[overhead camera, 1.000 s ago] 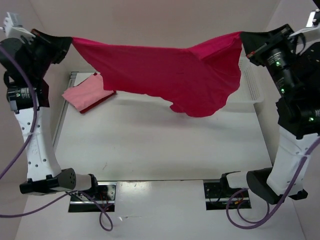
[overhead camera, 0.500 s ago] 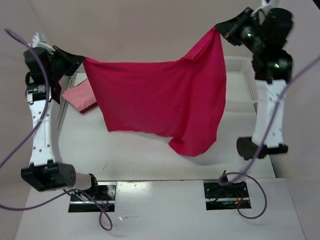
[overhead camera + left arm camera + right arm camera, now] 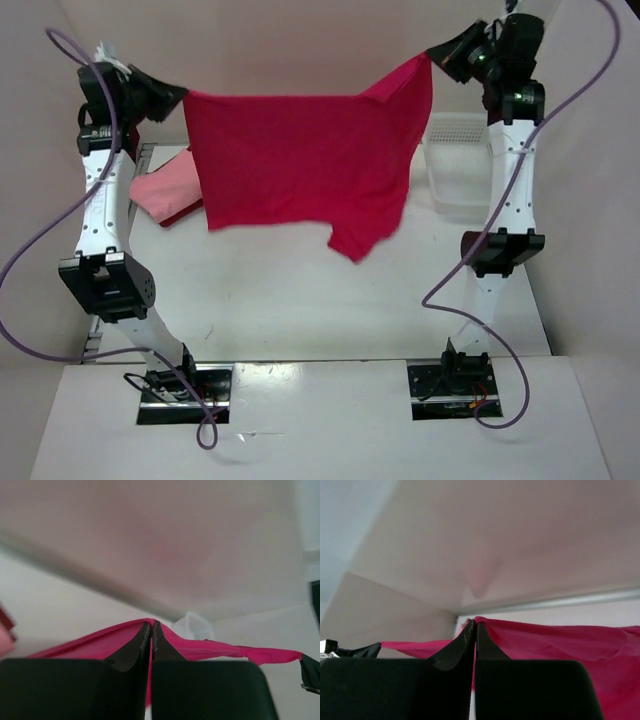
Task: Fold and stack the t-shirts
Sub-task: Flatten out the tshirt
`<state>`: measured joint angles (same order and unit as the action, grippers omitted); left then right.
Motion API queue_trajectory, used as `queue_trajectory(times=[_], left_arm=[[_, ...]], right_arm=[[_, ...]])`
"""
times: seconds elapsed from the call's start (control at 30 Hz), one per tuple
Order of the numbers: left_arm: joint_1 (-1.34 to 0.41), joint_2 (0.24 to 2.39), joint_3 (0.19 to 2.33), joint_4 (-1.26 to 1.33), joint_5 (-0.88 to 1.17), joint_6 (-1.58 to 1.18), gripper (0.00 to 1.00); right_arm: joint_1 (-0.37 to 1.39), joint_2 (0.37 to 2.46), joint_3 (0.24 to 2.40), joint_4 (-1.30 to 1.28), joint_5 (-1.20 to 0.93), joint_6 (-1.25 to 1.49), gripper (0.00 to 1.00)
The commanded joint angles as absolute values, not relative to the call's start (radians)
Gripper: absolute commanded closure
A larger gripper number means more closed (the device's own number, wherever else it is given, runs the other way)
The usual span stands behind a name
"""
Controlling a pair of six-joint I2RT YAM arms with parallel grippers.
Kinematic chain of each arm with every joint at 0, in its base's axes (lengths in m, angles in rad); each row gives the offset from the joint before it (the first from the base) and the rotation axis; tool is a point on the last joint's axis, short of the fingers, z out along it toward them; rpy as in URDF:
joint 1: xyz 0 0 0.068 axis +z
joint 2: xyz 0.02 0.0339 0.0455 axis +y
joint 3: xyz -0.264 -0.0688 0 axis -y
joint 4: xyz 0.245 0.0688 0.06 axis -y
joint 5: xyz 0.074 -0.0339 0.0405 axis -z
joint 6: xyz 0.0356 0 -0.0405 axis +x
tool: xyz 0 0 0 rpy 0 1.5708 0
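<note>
The crimson-magenta t-shirt (image 3: 300, 160) hangs spread in the air between both arms, high over the table. My left gripper (image 3: 180, 97) is shut on its top left corner; the cloth (image 3: 200, 647) shows pinched between the shut jaws of that gripper (image 3: 151, 626). My right gripper (image 3: 430, 58) is shut on the top right corner, a little higher; the cloth (image 3: 560, 640) runs off to the left of that gripper (image 3: 474, 626). The light pink t-shirt (image 3: 165, 182) lies folded on the dark red t-shirt (image 3: 190, 212) at the table's far left.
The white mesh basket (image 3: 455, 165) stands at the far right of the table, behind the right arm. The table (image 3: 300, 300) lies below the hanging shirt. Purple cables loop around both arms.
Both arms have come down and drawn closer together, lowering the shirt. The shirt now hangs flatter and more square, its lower edge closer to the table.
</note>
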<state>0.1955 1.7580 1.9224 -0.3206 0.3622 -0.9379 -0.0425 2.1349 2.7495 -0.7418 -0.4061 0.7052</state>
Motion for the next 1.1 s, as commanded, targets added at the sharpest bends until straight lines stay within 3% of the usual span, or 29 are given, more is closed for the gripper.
queue_trajectory(times=[0.0, 0.17, 0.27, 0.37, 0.4, 0.47, 0.5, 0.67, 0.8, 1.07], left_arm=[[0.213, 1.701, 2.057, -0.189, 0.407, -1.008, 0.99], [0.245, 1.690, 2.022, -0.169, 0.396, -1.008, 0.99], [0.245, 1.657, 1.886, -0.138, 0.396, -0.982, 0.99], [0.245, 1.554, 1.723, -0.138, 0.371, -0.922, 0.99], [0.245, 1.534, 1.612, -0.138, 0.371, -0.905, 0.99], [0.245, 1.464, 1.487, -0.126, 0.371, -0.876, 0.99], [0.245, 1.438, 1.415, -0.114, 0.380, -0.876, 0.98], [0.235, 1.322, 0.952, -0.100, 0.391, -0.867, 0.98], [0.235, 1.263, 0.737, -0.150, 0.364, -0.816, 0.98], [0.224, 1.036, 0.603, -0.370, 0.349, -0.798, 0.96]], right_arm=[[-0.081, 1.961, 2.835, -0.522, -0.477, 0.769, 1.00], [-0.104, 1.930, 2.792, -0.549, -0.570, 0.782, 1.00], [-0.104, 1.866, 2.714, -0.632, -0.571, 0.718, 1.00], [-0.091, 1.671, 2.363, -0.617, -0.522, 0.631, 1.00], [-0.091, 1.613, 2.115, -0.597, -0.500, 0.600, 1.00], [-0.091, 1.455, 1.885, -0.586, -0.468, 0.565, 1.00], [-0.081, 1.413, 1.673, -0.586, -0.433, 0.539, 1.00], [-0.081, 1.206, 1.133, -0.623, -0.362, 0.520, 1.00], [-0.081, 1.117, 0.936, -0.713, -0.339, 0.531, 1.00], [-0.005, 0.959, 0.854, -0.956, -0.338, 0.615, 1.00]])
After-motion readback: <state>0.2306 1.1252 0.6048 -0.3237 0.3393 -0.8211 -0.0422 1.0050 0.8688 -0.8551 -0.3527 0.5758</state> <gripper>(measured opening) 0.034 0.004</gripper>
